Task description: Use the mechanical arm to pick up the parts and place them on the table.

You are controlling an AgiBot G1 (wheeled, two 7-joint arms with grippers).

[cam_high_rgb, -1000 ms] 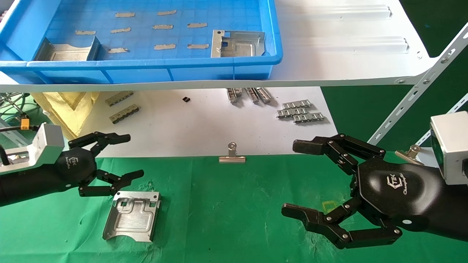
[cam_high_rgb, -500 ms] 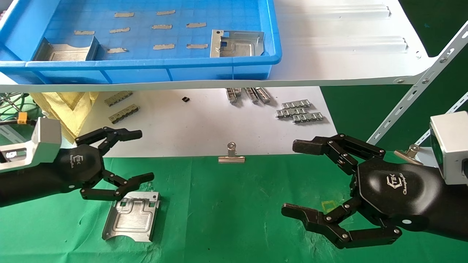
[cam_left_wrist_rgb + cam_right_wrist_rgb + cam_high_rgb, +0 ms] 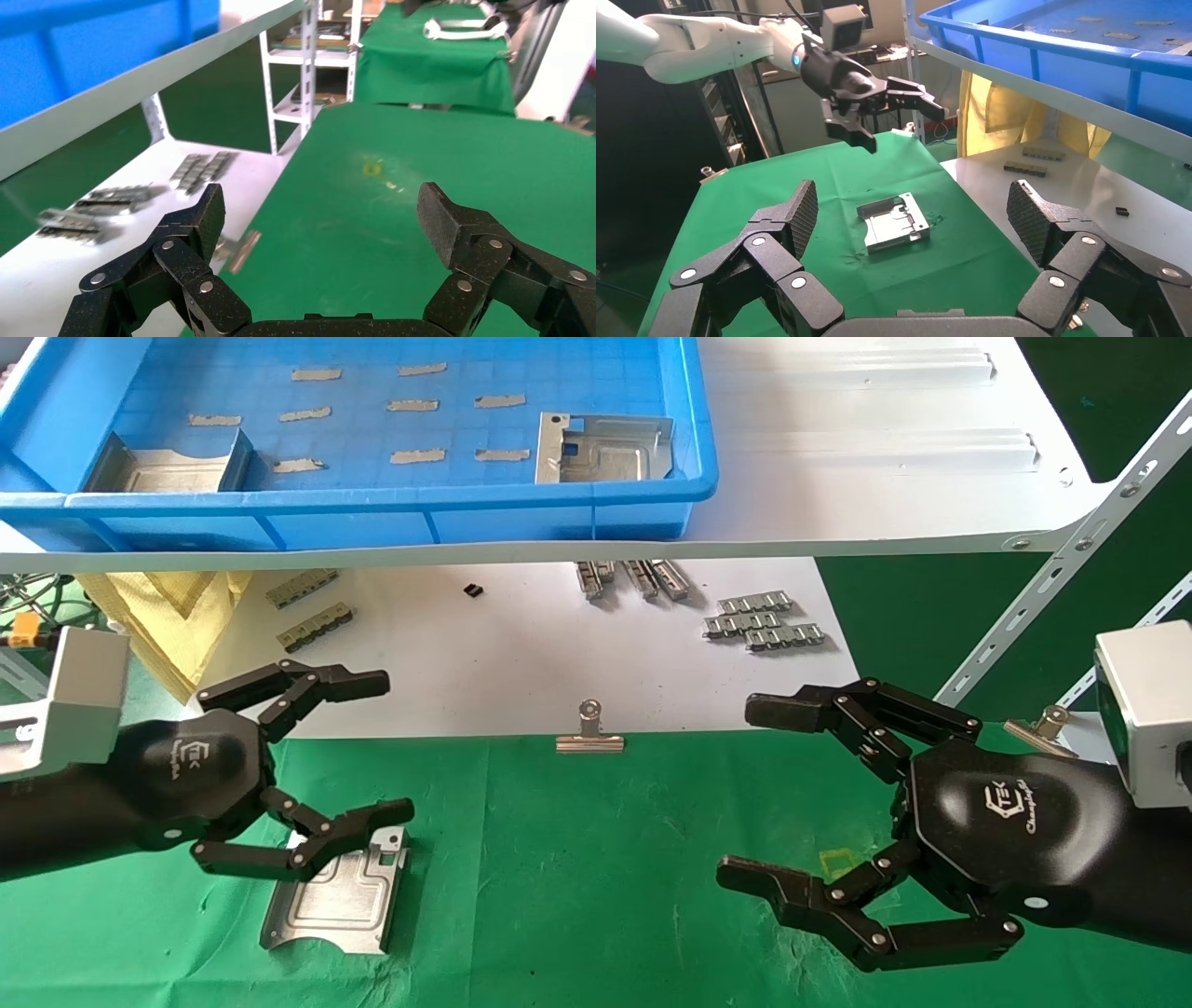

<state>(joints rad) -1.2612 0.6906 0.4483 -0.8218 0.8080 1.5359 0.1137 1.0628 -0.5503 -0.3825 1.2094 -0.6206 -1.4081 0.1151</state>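
Green cloth covers my tabletop (image 3: 596, 859). Above it, a blue bin (image 3: 372, 514) on the white shelf (image 3: 885, 458) holds two metal plates (image 3: 601, 449) and grey slips. One plate (image 3: 340, 896) lies on the tabletop under my left hand (image 3: 307, 761), fingers spread. My right hand (image 3: 773, 803) hovers, fingers spread.

Square silver stamped sheet-metal plate (image 3: 337, 894) is looking brushed, dull-shiny, w/ bent edges. Wrinkled bright green cloth table (image 3: 596, 859) is reading matt. Glossy black plastic left hand (image 3: 307, 761) is reflecting light; blue plastic bin (image 3: 372, 509) is showing smooth walls.
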